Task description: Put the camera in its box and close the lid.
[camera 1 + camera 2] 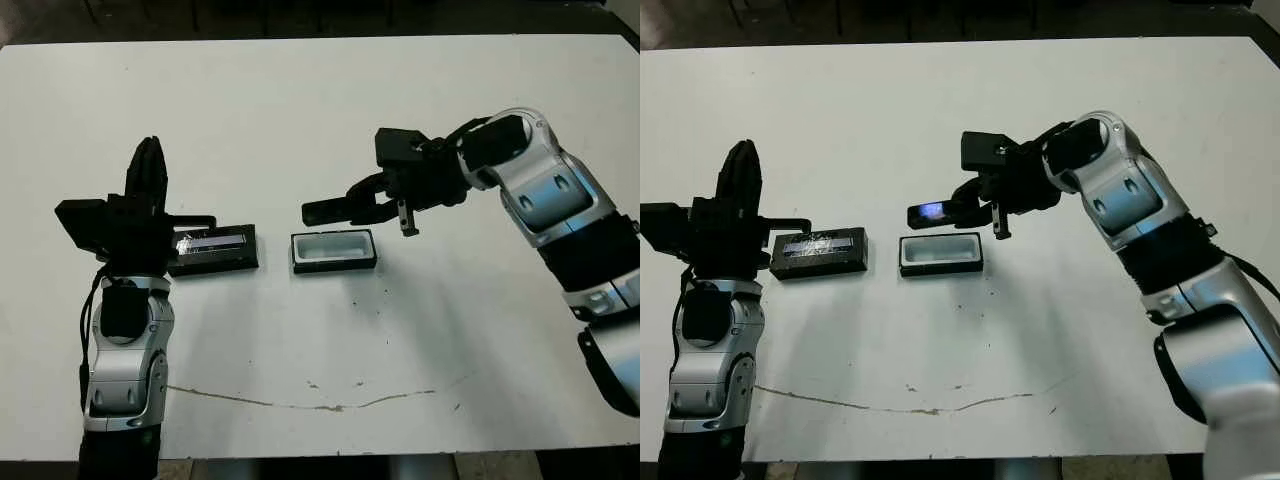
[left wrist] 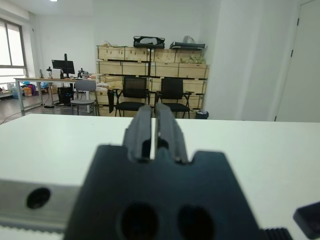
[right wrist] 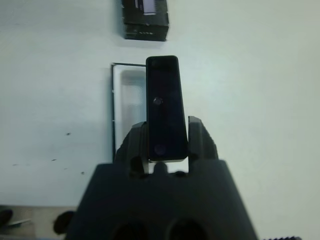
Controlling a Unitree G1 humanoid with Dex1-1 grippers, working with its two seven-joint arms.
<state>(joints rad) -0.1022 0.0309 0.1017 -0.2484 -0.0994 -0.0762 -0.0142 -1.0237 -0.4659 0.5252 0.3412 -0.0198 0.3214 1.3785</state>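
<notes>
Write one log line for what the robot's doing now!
right gripper: holds camera above box | left gripper: shut, idle | lid: on table

white walls (image 2: 240, 45), wooden crates (image 2: 150, 62), black chairs (image 2: 172, 92), desk w/ monitor (image 2: 62, 65), possibly window (image 2: 10, 50)

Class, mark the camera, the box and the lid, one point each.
camera (image 3: 162, 105): right wrist view, middle of its dark face.
box (image 1: 334, 247): left eye view, white lining inside the tray.
lid (image 1: 212, 241): left eye view, silvery strip on top.
</notes>
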